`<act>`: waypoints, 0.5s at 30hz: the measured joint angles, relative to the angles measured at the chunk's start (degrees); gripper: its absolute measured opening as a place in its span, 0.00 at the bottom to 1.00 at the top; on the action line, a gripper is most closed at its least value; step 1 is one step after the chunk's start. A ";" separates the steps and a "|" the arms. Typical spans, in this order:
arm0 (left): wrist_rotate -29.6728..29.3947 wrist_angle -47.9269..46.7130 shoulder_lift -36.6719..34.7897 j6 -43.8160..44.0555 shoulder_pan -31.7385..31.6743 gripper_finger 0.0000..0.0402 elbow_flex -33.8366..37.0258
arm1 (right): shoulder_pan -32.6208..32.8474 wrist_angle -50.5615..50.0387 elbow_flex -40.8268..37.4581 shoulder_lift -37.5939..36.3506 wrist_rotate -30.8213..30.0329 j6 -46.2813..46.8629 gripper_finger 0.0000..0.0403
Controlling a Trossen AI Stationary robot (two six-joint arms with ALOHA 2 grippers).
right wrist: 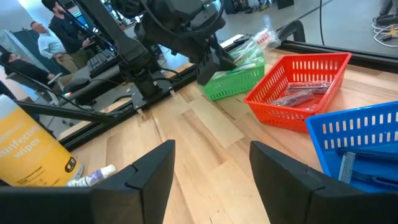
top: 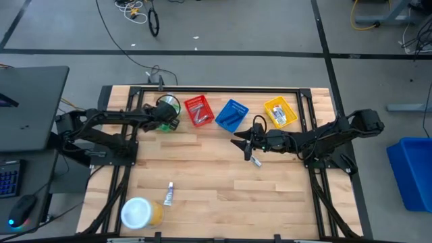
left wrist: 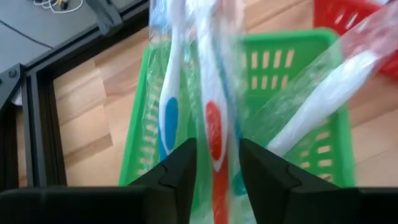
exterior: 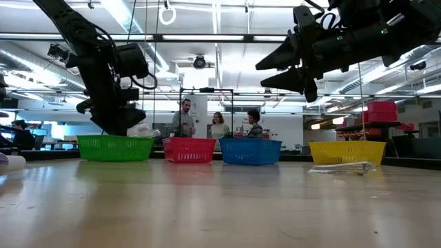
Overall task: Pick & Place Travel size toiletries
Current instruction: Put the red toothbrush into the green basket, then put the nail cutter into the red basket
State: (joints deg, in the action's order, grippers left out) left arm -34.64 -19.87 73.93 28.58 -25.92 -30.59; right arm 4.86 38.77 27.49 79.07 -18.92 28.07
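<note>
My left gripper [left wrist: 217,180] is over the green basket [left wrist: 292,56] at the table's far left, pointing slantwise down into it, with its fingers apart. A red-and-white toothbrush [left wrist: 213,134] in clear wrap stands between the fingers. A blue-and-white toothbrush [left wrist: 169,112] and another wrapped white one [left wrist: 323,93] lean in the basket beside it. My right gripper [top: 241,144] hangs open in the air right of the table's middle. A small wrapped item [top: 256,162] lies on the table below it. A white tube [top: 169,194] lies near the front. My left gripper has the wrapped red-and-white toothbrush's handle [left wrist: 214,186] between its two parted fingers. The fingers come slanting down from the table's left and lie along the handle. I cannot tell whether they touch the wrap. The toothbrush's far end sticks out over the basket's far rim.
A red basket [top: 198,110], a blue basket [top: 231,115] and a yellow basket [top: 280,111] stand in a row along the far edge, each holding toiletries. A big yellow jar with a white lid [top: 138,212] stands at the front left. People stand in the room beyond the table.
</note>
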 joint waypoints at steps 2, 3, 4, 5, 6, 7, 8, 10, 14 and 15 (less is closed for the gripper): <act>0.01 -0.48 -0.07 -0.51 0.55 0.35 -0.91 | 0.00 0.00 0.00 0.00 0.00 0.01 0.54; -0.01 -0.82 -0.11 -0.91 0.91 0.36 -1.46 | 0.00 -0.01 0.00 0.00 0.02 0.01 0.54; -0.01 -1.10 -0.11 -1.29 1.34 0.37 -2.05 | 0.00 -0.01 0.00 0.00 0.08 0.02 0.54; -0.03 -1.55 -0.11 -1.60 1.68 0.38 -2.66 | 0.00 -0.02 0.00 0.00 0.12 0.09 0.54; -0.08 -2.15 -0.11 -1.61 2.00 0.39 -3.33 | 0.00 -0.23 0.00 0.00 0.14 0.03 0.53; -0.08 -2.91 -0.11 -1.60 2.27 0.40 -3.99 | 0.00 -0.84 0.00 -0.04 0.14 -0.05 0.53; -0.10 -3.86 -0.11 -1.57 2.52 0.40 -4.64 | 0.00 -1.82 0.00 -0.04 0.15 -0.12 0.53; -0.18 -5.77 -0.11 -0.79 3.37 0.41 -5.81 | 0.00 -4.12 0.00 -0.04 0.25 -0.03 0.52; -0.12 -8.13 -0.11 -0.21 6.32 0.41 -8.10 | 0.00 -10.83 0.00 -0.04 0.35 1.75 0.54; -0.12 -8.80 -0.11 -0.03 7.19 0.41 -8.78 | 0.04 -12.84 0.00 -0.04 0.53 2.02 0.54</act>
State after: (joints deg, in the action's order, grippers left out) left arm -34.77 -28.67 73.82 28.55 -18.73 -39.37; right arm 4.91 25.92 27.49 79.02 -18.39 30.09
